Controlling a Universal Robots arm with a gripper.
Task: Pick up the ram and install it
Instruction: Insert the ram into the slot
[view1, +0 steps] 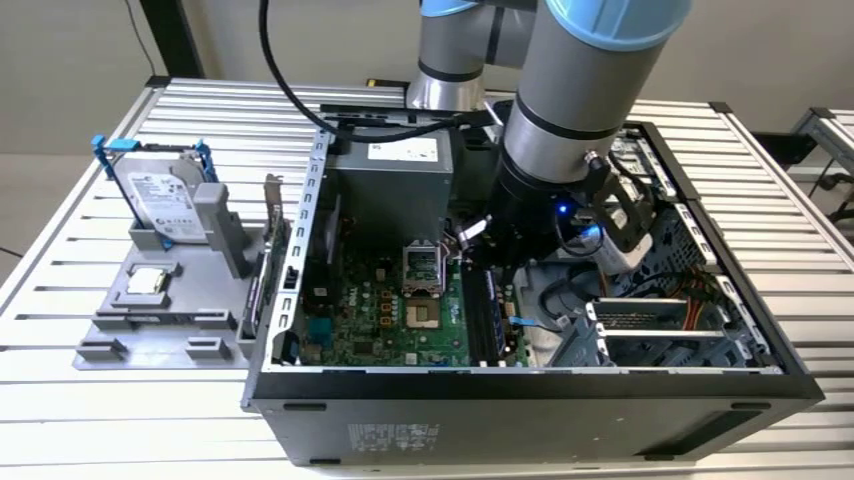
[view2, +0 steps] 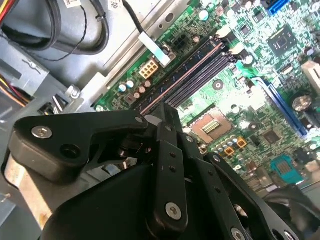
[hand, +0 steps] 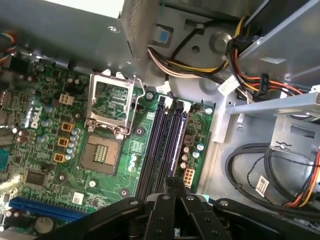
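Note:
The ram (hand: 178, 140) looks like a long dark stick standing on edge in the motherboard's black slot row, on the side away from the CPU socket. It also shows as a thin dark strip (view2: 187, 67) with a lit top edge. My gripper (hand: 171, 184) is inside the open computer case (view1: 534, 385), with its black fingers pressed together over that slot row. In the second wrist view the gripper (view2: 167, 111) tips sit just above the slot ends. Whether they touch the ram is hidden. In the exterior view the gripper (view1: 494, 255) hangs over the slots.
The CPU socket (hand: 107, 107) lies beside the slots. Cable bundles (hand: 250, 170) and a drive cage (view1: 654, 325) crowd the other side, and the power supply (view1: 394, 175) stands behind. Outside the case, a grey holder (view1: 160, 300) carries a hard drive (view1: 167, 200) in a blue frame.

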